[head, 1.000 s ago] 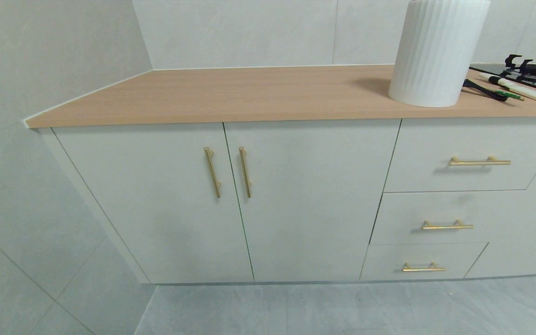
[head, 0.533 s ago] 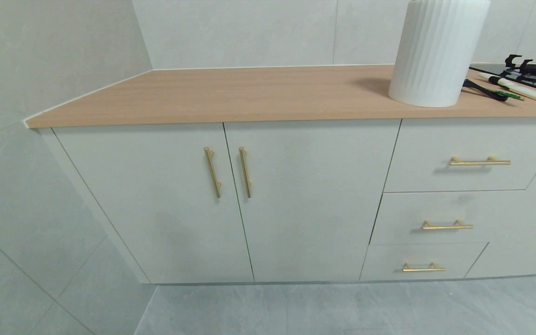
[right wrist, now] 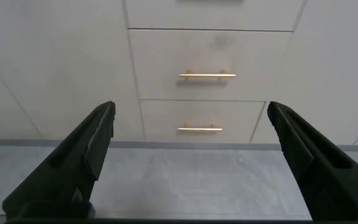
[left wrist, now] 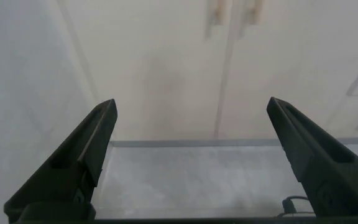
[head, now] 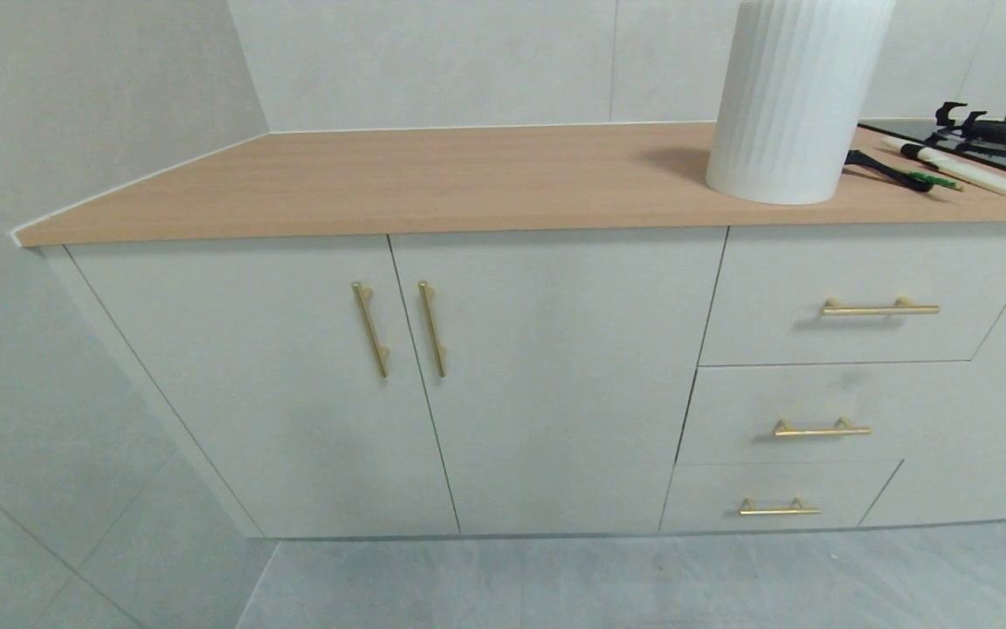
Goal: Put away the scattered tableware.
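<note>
Head view: a light wooden countertop [head: 433, 179] is seen running over pale grey cabinets. A tall white ribbed cylindrical container [head: 795, 96] is stood upright on it, toward the robot's right.

Two pieces of tableware are laid flat on the countertop just right of the container. A black-handled utensil with a green part [head: 896, 173] is nearest, one end close to the container's base. A long white utensil with a dark end [head: 966, 166] is laid just beyond it, beside a black gas hob [head: 1001, 135]. Whether the two utensils touch cannot be told.

Below the countertop, two cabinet doors [head: 555, 376] are shut, each fitted with a vertical brass bar handle [head: 370, 329]. To their right, three stacked drawers [head: 852, 262] are shut too, each with a horizontal brass handle.

The left gripper [left wrist: 191, 106] is held low before the foot of the double doors, above the grey tiled floor [left wrist: 216, 180]. Its fingers are spread wide and nothing is gripped.

The right gripper [right wrist: 191, 107] is likewise spread wide and empty. It is faced toward the two lower drawers, low down and well apart from the tableware.
</note>
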